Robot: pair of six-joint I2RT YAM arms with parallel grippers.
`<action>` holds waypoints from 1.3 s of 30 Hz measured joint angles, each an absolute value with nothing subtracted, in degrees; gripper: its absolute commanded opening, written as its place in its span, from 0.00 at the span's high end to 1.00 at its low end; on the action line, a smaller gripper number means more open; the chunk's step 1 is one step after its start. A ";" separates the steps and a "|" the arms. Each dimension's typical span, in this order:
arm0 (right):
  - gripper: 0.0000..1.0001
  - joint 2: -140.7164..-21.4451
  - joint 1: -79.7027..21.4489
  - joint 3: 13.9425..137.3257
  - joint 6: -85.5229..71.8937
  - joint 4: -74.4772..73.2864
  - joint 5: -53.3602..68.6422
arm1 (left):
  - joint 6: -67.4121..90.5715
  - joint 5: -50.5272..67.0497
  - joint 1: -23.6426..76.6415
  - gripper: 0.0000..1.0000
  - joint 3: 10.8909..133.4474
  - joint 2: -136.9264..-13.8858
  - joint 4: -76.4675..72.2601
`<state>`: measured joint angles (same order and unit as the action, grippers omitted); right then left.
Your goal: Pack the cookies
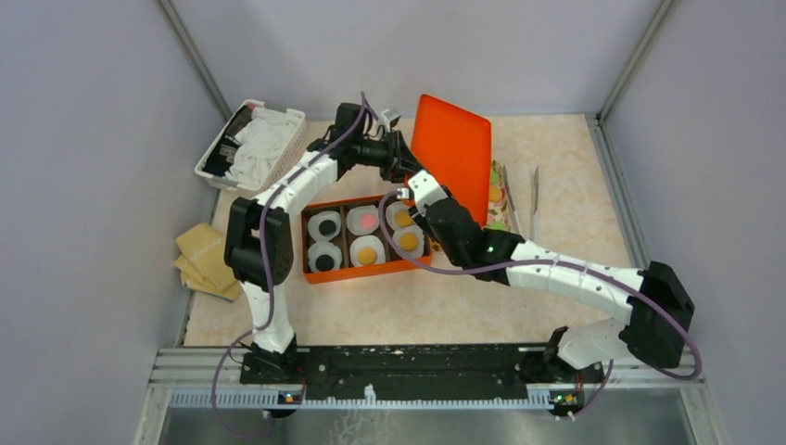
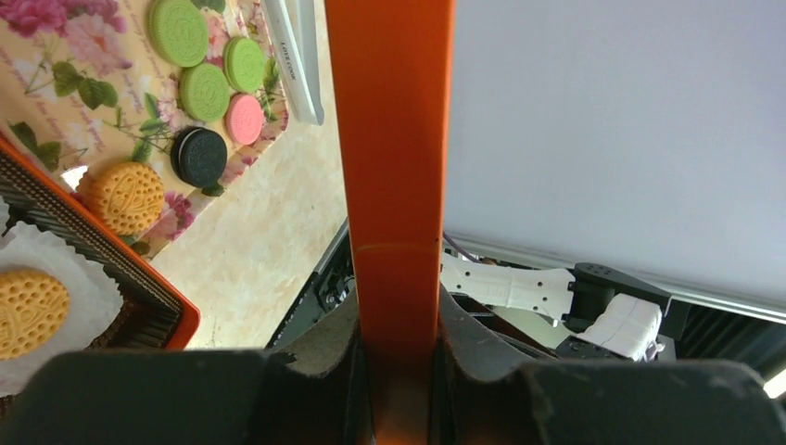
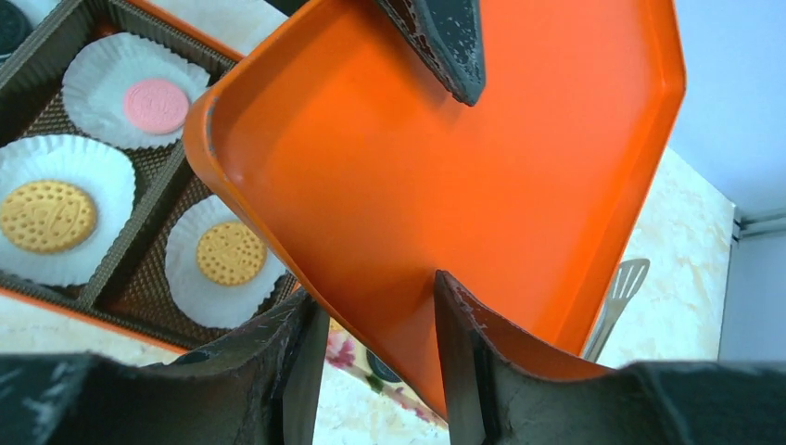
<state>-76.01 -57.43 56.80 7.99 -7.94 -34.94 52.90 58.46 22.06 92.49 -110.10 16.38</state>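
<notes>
An orange box (image 1: 357,270) holds paper cups with cookies: black (image 1: 324,225), pink (image 1: 368,221) and orange (image 1: 368,252). Pink (image 3: 156,105) and orange (image 3: 46,215) ones show in the right wrist view. Loose green (image 2: 179,30), pink (image 2: 245,119), black (image 2: 200,156) and orange (image 2: 123,197) cookies lie on a floral sheet. My left gripper (image 1: 405,159) (image 2: 397,343) is shut on the orange lid (image 1: 454,153) (image 2: 394,139) and holds it upright behind the box. My right gripper (image 1: 408,199) (image 3: 380,362) is open, its fingers astride the lid's (image 3: 445,167) lower rim.
A white basket (image 1: 250,144) of white cloths stands at the back left. Tan sheets (image 1: 204,260) lie left of the box. The floral sheet (image 1: 498,199) and metal tongs (image 1: 535,199) lie right of the lid. Walls close in the table on three sides.
</notes>
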 measured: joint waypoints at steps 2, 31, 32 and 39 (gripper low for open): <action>0.60 -77.12 -57.82 56.62 8.64 -6.07 -36.75 | 53.36 58.59 21.76 1.00 92.31 -110.10 16.45; 1.00 -86.48 -58.08 56.18 26.35 20.38 -62.98 | 52.45 66.37 19.86 0.28 88.51 -102.91 11.46; 1.00 -86.87 -57.87 57.14 27.24 21.69 -63.83 | 52.42 66.41 19.79 0.29 88.62 -102.83 11.07; 1.00 -87.13 -57.01 65.49 25.47 18.26 -63.79 | 50.06 58.92 16.23 0.79 88.73 -99.07 10.35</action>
